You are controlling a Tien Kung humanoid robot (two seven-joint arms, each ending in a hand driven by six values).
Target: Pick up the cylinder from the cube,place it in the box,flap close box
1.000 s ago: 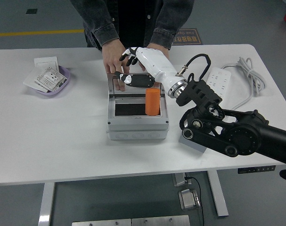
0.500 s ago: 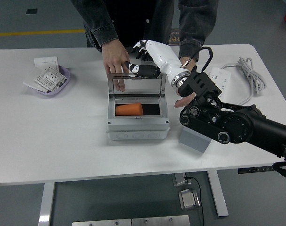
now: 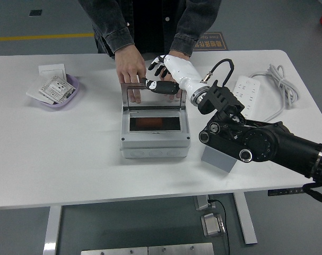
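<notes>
Bench point(image 3: 70, 159) carries the grey box point(image 3: 155, 141), its flap point(image 3: 153, 96) upright at the back. The right robot hand point(image 3: 162, 78) rests spread-fingered at the flap's top edge, pinching nothing. The orange cylinder point(image 3: 149, 122) lies inside the box. A person's hand point(image 3: 130, 66) sits behind the flap. Closing well likely means pulling the flap's top edge forward and down evenly until it seats.
</notes>
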